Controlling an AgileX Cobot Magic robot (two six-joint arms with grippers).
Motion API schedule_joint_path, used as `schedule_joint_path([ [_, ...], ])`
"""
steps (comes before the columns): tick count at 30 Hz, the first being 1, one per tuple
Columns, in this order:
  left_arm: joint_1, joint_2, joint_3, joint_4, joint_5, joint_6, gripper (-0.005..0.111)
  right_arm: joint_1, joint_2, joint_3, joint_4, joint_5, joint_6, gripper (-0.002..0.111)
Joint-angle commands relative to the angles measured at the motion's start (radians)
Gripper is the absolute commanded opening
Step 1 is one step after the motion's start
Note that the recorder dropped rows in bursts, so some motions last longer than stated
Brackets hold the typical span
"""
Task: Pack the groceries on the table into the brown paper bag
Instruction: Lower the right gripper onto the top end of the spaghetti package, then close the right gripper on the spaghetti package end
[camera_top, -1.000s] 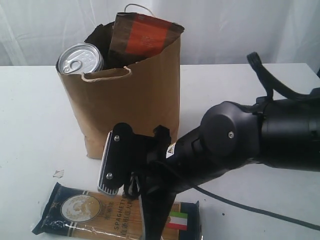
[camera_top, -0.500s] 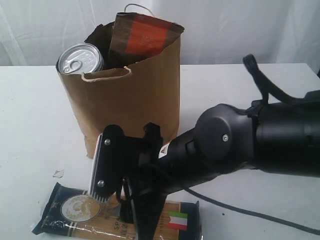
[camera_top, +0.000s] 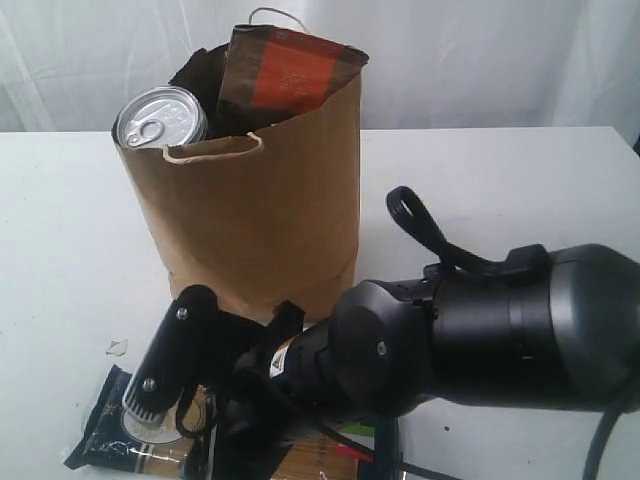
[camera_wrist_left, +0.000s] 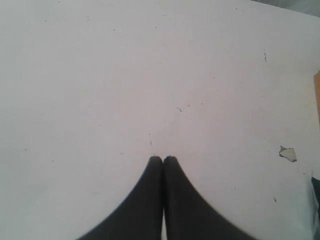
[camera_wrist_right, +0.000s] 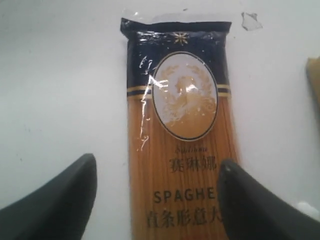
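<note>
The right hand (camera_wrist_right: 157, 167) has sunk lower, spread wide astride the long spaghetti pack (camera_wrist_right: 182, 110), seemingly not touching it. The left hand (camera_wrist_left: 163, 160) sits closed over the worktop (camera_wrist_left: 100, 75).

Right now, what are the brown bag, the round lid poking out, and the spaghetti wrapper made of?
The brown paper bag looks like matte, creased kraft paper. The lid looks like shiny metal with a pull-tab. The spaghetti pack is probably glossy plastic film: glare streaks, noodles showing through.

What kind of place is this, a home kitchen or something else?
Probably a robot test bench, not a kitchen: a plain white table, a white curtain behind it, and a black robot arm next to a brown paper bag.
</note>
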Motion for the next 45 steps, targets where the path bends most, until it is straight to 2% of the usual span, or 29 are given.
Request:
schedule_joint_path([
  [1,-0.002,-0.003,0.004,0.007,-0.007,0.007,0.000,0.002,-0.030,-0.002,0.011,0.068,0.224,0.063],
  [6,-0.002,-0.003,0.004,0.007,-0.009,0.007,0.000,0.002,-0.036,-0.002,0.015,0.203,0.263,0.064],
  [12,-0.002,-0.003,0.004,0.007,-0.011,0.007,0.000,0.002,-0.036,-0.002,0.008,0.404,0.240,0.085],
  [14,-0.002,-0.003,0.004,0.007,-0.011,0.007,0.000,0.002,-0.036,-0.002,0.008,0.443,0.240,0.089],
  [21,-0.002,-0.003,0.004,0.007,-0.011,0.007,0.000,0.002,-0.036,0.002,0.001,0.644,0.268,0.089],
  [26,-0.002,-0.003,0.004,0.007,-0.011,0.007,0.000,0.002,-0.034,-0.001,-0.026,0.683,0.284,0.089],
  [30,-0.002,-0.003,0.004,0.007,-0.011,0.007,0.000,0.002,-0.034,-0.042,-0.226,0.806,0.284,0.089],
  [33,-0.002,-0.003,0.004,0.007,-0.011,0.007,0.000,0.002,-0.034,-0.105,-0.480,0.889,0.290,0.089],
  [34,-0.002,-0.003,0.004,0.007,-0.011,0.007,0.000,0.002,-0.034,-0.149,-0.631,0.905,0.321,0.089],
  [37,-0.002,-0.003,0.004,0.007,-0.011,0.007,0.000,0.002,-0.034,-0.207,-0.706,0.863,0.434,0.089],
  [40,-0.002,-0.003,0.004,0.007,-0.011,0.007,0.000,0.002,-0.034,-0.241,-0.661,0.747,0.530,0.089],
  [43,-0.002,-0.003,0.004,0.007,-0.011,0.007,0.000,0.002,-0.020,-0.248,-0.601,0.558,0.416,0.089],
  [45,-0.002,-0.003,0.004,0.007,-0.011,0.007,0.000,0.002,0.043,-0.264,-0.591,0.523,0.341,0.089],
])
